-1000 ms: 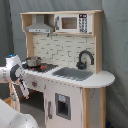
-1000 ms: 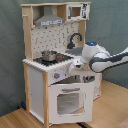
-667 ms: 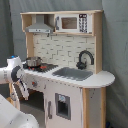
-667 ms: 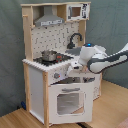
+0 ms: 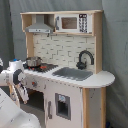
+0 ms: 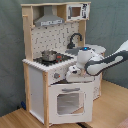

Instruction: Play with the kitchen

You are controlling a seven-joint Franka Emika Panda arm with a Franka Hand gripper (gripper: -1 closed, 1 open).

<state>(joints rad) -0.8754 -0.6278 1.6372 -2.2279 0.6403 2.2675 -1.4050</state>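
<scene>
The kitchen [image 5: 70, 85] is a tall white and light-wood toy unit, seen in both exterior views. It has a black hob with a small metal pot [image 6: 48, 55], a grey sink [image 5: 72, 73], a black faucet [image 6: 75, 39], a hood [image 6: 48, 20] and a microwave [image 5: 70, 22]. Below the counter is a windowed oven door [image 6: 67, 100]. My white arm reaches in from the second exterior view's right. My gripper [image 6: 70, 76] is at the front panel just above the oven door, close to a knob [image 6: 56, 76]. In the first exterior view the gripper [image 5: 22, 94] hangs at the kitchen's left front corner.
A grey curtain [image 5: 115, 50] hangs behind the kitchen. The unit stands on a wooden floor [image 6: 112, 107]. The rounded end of the counter [image 5: 102, 79] juts out beside the sink. The arm's white body [image 5: 12, 112] fills the first exterior view's lower left.
My gripper has come down from counter height to the front panel above the oven door. The kitchen and the pot have not moved.
</scene>
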